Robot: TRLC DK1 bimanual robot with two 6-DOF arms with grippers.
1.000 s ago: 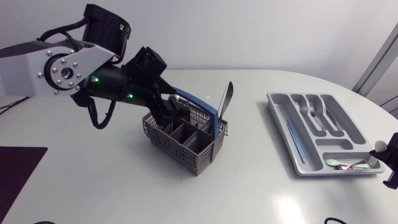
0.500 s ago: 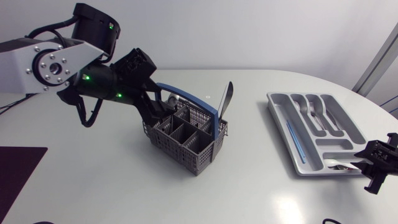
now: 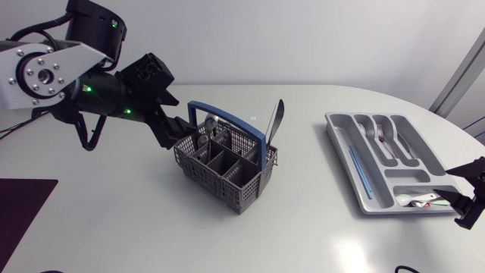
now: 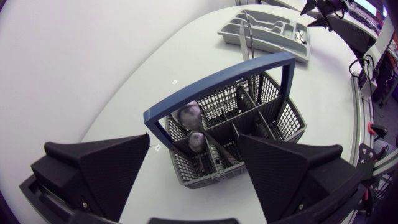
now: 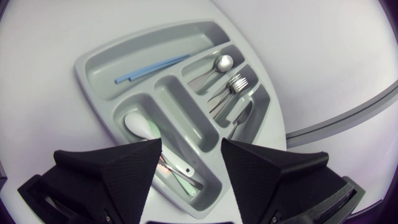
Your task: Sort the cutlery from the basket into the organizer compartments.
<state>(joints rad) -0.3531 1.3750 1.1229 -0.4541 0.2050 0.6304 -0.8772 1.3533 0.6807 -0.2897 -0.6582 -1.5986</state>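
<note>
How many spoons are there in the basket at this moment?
2. One spoon stands bowl-up under the blue handle; the other spoon stands beside it, closer to the end wall of the basket. The mesh may hide more.

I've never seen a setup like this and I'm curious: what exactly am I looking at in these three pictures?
This is a two-armed robot at a white table. The overhead picture shows both arms: the left gripper beside a grey wire basket, the right gripper near a grey cutlery tray. The other two pictures come from cameras on each arm's wrist. The left one looks between its open black fingers at the basket, where two spoons stand. The right one looks down on the tray, which holds blue chopsticks, forks and more. Neither gripper holds anything.
</note>
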